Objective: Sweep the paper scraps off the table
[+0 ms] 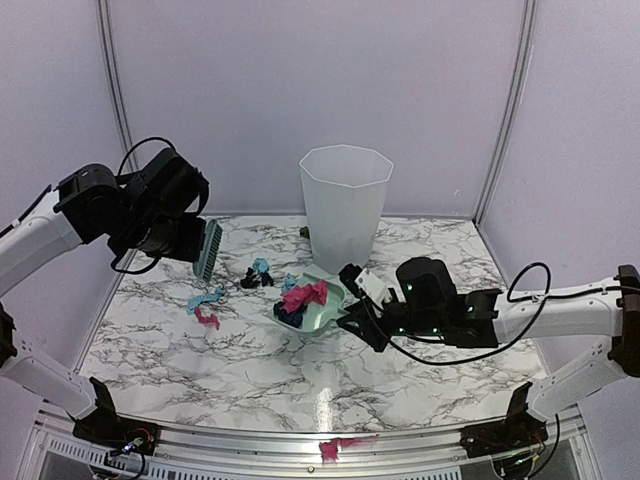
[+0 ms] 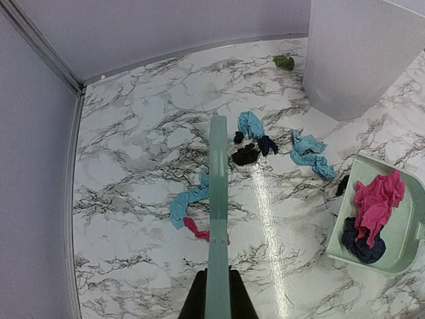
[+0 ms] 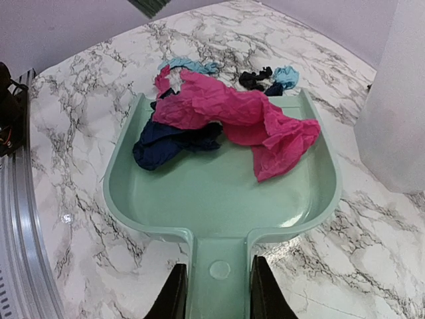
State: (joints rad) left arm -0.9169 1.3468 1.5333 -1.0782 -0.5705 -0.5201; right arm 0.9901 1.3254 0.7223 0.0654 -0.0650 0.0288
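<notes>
Over the table (image 1: 250, 350), left gripper (image 2: 216, 294) clamps brush (image 2: 217, 199), right gripper (image 3: 218, 292) clamps dustpan (image 3: 219, 199), brush hiding some paper scraps (image 2: 184, 206)

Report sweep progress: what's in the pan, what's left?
Done: a pink scrap and a navy scrap sit in the dustpan, held by the right gripper. In hand: the left gripper holds the brush. Left: blue, pink and black scraps on the table, one pink piece on the front rail.

Paper scraps (image 1: 205, 300) lie on the table (image 1: 200, 360) left of the dustpan (image 3: 226, 199) — more in it, bin (image 1: 345, 200) behind
</notes>
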